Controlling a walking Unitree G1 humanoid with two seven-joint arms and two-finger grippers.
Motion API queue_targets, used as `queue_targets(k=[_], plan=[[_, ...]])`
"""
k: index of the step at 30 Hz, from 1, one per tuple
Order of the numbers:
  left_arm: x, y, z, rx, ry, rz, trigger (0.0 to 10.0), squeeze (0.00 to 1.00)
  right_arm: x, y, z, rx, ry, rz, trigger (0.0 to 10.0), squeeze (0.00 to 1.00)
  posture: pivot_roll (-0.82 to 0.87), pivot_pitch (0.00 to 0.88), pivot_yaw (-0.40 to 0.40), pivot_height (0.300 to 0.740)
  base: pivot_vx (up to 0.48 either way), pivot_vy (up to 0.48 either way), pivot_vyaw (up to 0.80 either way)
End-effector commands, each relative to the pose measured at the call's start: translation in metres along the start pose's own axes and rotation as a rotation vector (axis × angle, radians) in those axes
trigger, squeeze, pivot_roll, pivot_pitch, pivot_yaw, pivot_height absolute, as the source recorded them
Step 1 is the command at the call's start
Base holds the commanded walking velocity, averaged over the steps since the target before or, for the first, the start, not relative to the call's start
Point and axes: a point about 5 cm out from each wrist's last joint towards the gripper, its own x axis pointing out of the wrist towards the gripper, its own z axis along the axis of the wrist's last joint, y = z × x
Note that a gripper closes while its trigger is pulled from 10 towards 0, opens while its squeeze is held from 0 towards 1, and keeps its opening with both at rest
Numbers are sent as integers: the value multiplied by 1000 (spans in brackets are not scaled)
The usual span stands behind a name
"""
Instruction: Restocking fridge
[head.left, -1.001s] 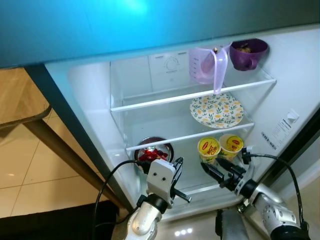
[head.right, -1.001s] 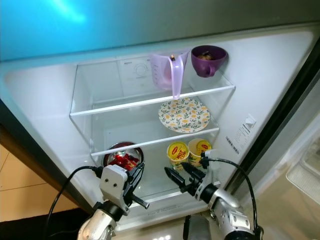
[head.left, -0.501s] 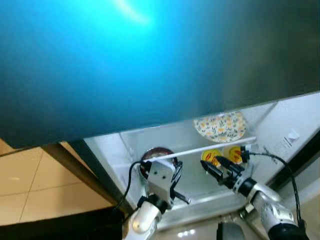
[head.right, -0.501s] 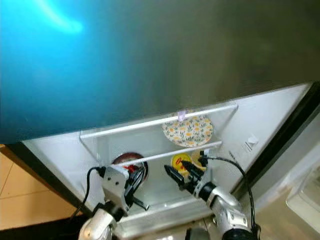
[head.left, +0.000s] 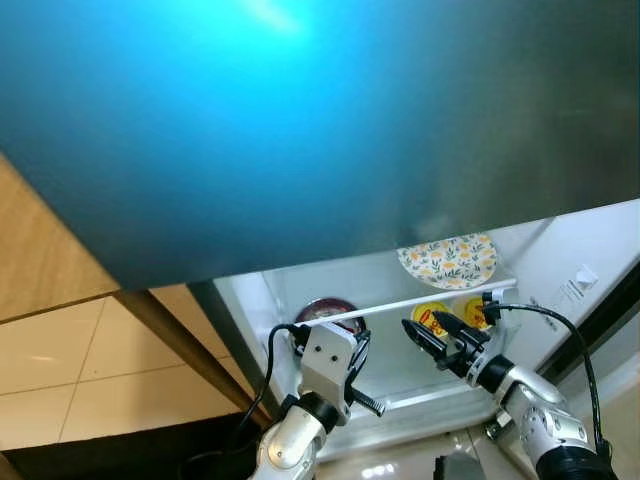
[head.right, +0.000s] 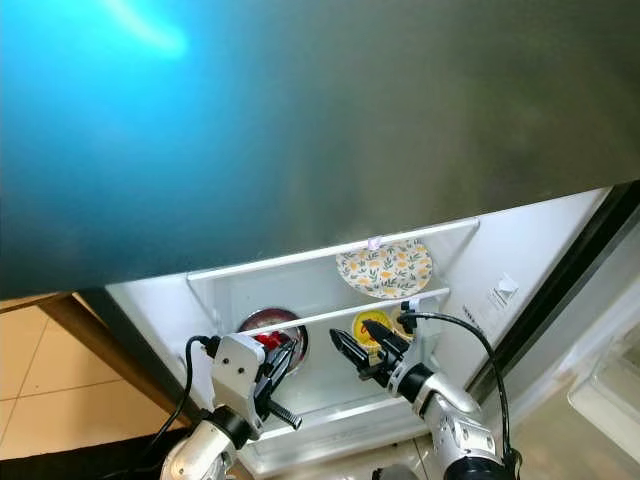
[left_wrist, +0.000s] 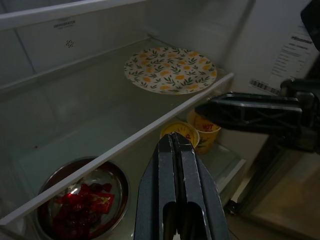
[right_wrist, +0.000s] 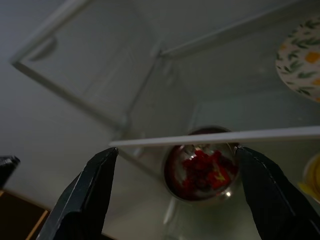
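- Seemingly the stocking itself is over: both grippers are empty and held low before the open fridge (head.left: 560, 240), whose shelves already carry food. A big dark teal panel, probably a door of the fridge, fills the upper part of the head views.
- Left gripper (left_wrist: 176, 150): its two black fingers are pressed together with nothing between them, pointing into the lower part of the fridge.
- Metal bowl (left_wrist: 82, 200), on the left of the bottom shelf: round and shiny, filled with something red, perhaps wrapped sweets. It looks rigid and easy to lift by the rim.
- Two yellow cups (head.left: 430, 316), on the right of the same shelf, stand side by side, touching or nearly so.
- Flowered plate (head.right: 385, 268) lies flat on the glass shelf above the cups, with nothing on it.
- Right gripper (right_wrist: 177, 187): fingers spread wide, holding nothing, aimed toward the bowl.
- Next, I judge, the arms need to draw back clear of the shelves so the door can swing shut; a trailing cable could catch.
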Motion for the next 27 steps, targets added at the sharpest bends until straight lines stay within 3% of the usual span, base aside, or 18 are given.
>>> queue_targets(k=[1,19,27], plan=[[2,-5,-1,0,-2,-16,10000,0,-2,0,-3,20,1,3,10000,0,-37,121,55,653,0,0,0],[1,-6,-8,15,26,-33,10000,0,-2,-1,-4,26,10,16,10000,0,-39,115,52,737,0,0,0],[-2,-8,-20,32,84,-68,10000,0,-5,-3,-8,29,29,5,10000,0,-40,113,52,740,0,0,0]])
